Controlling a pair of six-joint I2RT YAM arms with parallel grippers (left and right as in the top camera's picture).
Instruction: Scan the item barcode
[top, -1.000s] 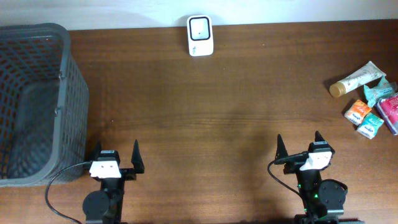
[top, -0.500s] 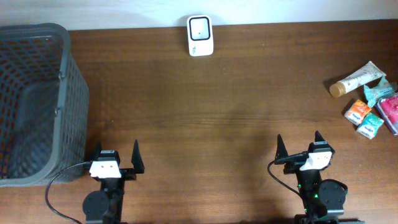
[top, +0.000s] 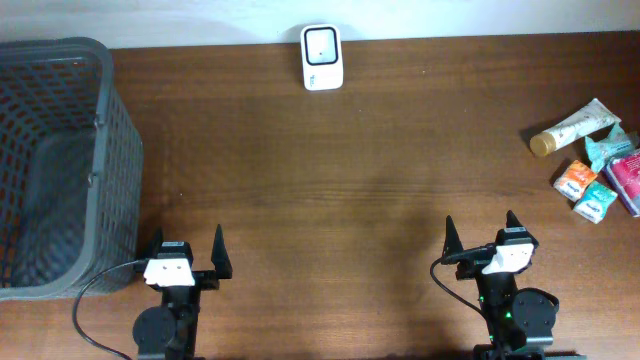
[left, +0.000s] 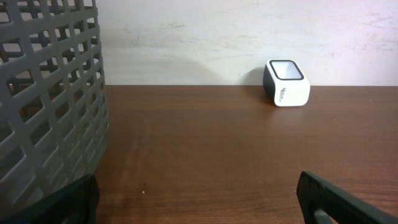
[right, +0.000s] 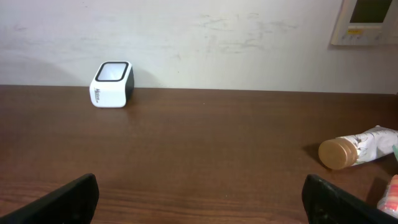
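1. At the right edge of the wood-grain table (top: 330, 200), well apart from both arms, lie the items: a brown-capped tube (top: 575, 128) and small glossy packets (top: 590, 190), their print unreadable.
2. A white, rounded scanner (top: 322, 58) sits at the far edge; its side lettering is too small to read.
3. Only the right wrist view shows a wall panel (right: 370, 22). The left wrist view shows the grey lattice basket (left: 50, 112) side-on.
4. The left fingers (top: 219, 250) and right fingers (top: 449, 235) are spread wide and empty.

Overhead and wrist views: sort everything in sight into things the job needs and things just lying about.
Job: white barcode scanner; candidate items to scan: gold-capped tube, orange sachet, teal sachet, pink pack.
Lying about: grey mesh basket; wall panel.
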